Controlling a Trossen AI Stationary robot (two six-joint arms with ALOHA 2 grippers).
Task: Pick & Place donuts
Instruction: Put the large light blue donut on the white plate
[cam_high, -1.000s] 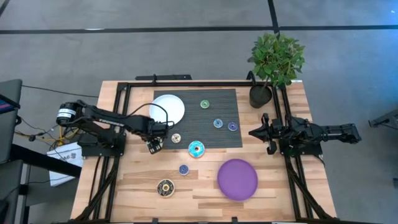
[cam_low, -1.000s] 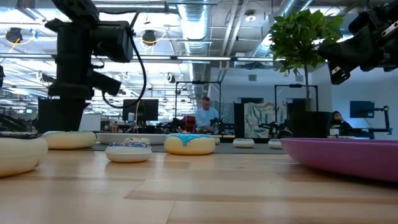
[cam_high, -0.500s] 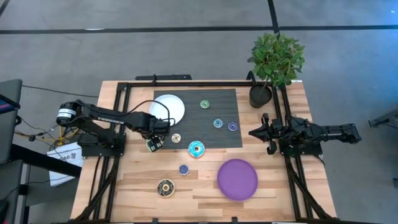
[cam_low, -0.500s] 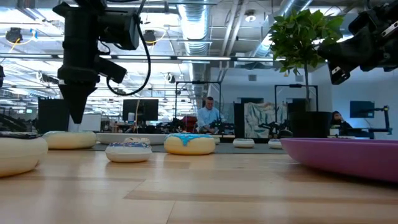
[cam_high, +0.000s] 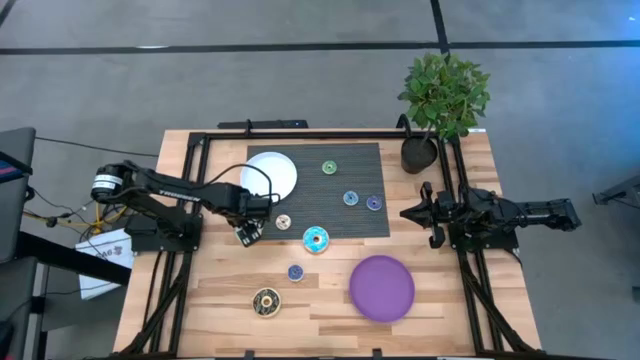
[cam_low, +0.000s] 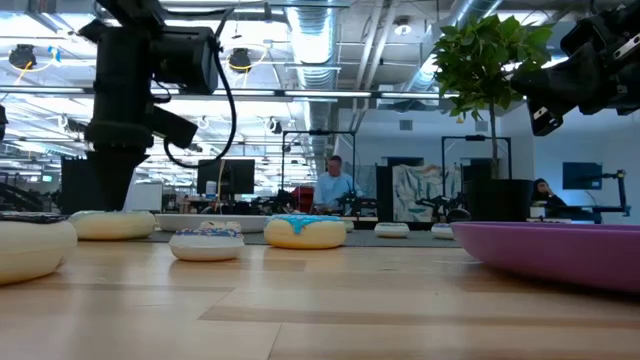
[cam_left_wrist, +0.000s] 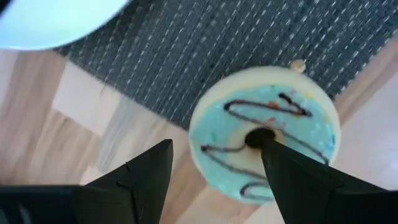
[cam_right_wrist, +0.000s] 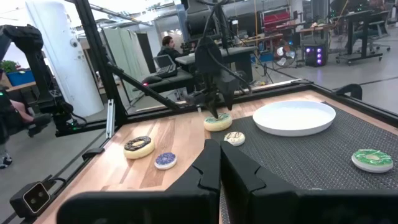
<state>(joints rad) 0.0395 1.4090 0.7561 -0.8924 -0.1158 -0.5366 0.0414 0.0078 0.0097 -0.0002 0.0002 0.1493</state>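
My left gripper (cam_high: 248, 234) points down over a cream donut with light-blue icing and brown drizzle (cam_left_wrist: 273, 118), which lies across the dark mat's edge. It is open (cam_left_wrist: 214, 144): one fingertip stands at the donut's hole, the other outside its rim. The high view hides this donut under the gripper; the right wrist view shows the donut (cam_right_wrist: 217, 122) below it. Other donuts lie flat: green (cam_high: 329, 168), teal (cam_high: 350, 198), purple (cam_high: 373, 203), cream-brown (cam_high: 283, 222), large blue (cam_high: 316, 239), small blue (cam_high: 295, 272), brown (cam_high: 266, 301). My right gripper (cam_high: 405, 212) waits shut near the table's right edge. My left gripper comes at the light-blue donut from above, pointing down. One fingertip (cam_left_wrist: 264, 144) stands at the hole (cam_left_wrist: 252, 138) and the other outside the rim, over the mat's edge. I cannot tell whether either finger touches the donut, which lies flat on the table.
A white plate (cam_high: 270, 176) lies on the mat's far left corner, close behind my left gripper. A purple plate (cam_high: 381, 288) sits on bare wood near the front right. A potted plant (cam_high: 440, 100) stands at the far right corner. Black frame rails (cam_high: 195, 170) border the table.
In the low view my left gripper's fingers stood raised above the cream donut half a second ago. Now they reach lower toward it, about as they did one second ago. No donut has moved.
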